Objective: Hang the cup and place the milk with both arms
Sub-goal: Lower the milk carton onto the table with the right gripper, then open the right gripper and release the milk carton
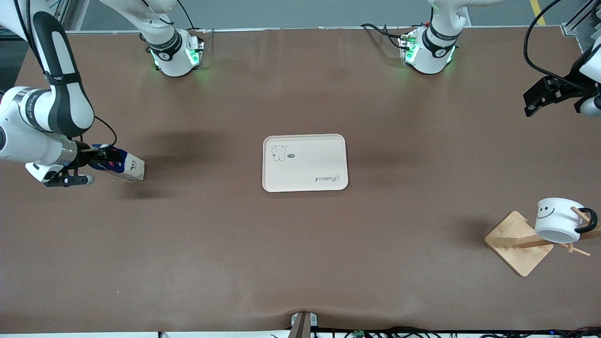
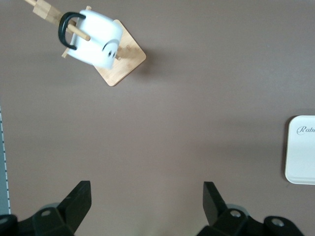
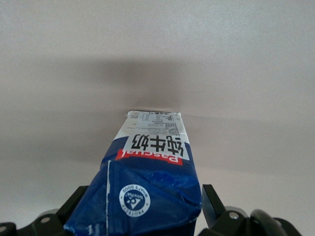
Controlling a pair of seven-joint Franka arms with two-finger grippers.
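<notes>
The milk [image 1: 121, 166] is seen standing on the brown table [image 1: 300, 263] toward the right arm's end, well apart from the tray [image 1: 305, 163] at mid-table. The right gripper [image 1: 101, 157] is placed around the carton's top, w/ fingers spread wide on either side; in the right wrist view a black finger [image 3: 209, 201] is shown just beside the blue wall of the carton, and firm contact cannot be told.

The cup [image 1: 558, 219] is hung by its black handle on a peg of the wooden rack [image 1: 519, 249], toward the left arm's end and nearer the front camera than the tray. It is tilted, smiley face turned outward, rim toward the rack's base.

The left gripper [image 1: 540, 96] is held up over bare table at the left arm's end, apart from the rack. Its fingers [image 2: 78, 199] are fully spread and nothing is gripped. The cup, rack and a corner of the tray are caught in its wrist view.
</notes>
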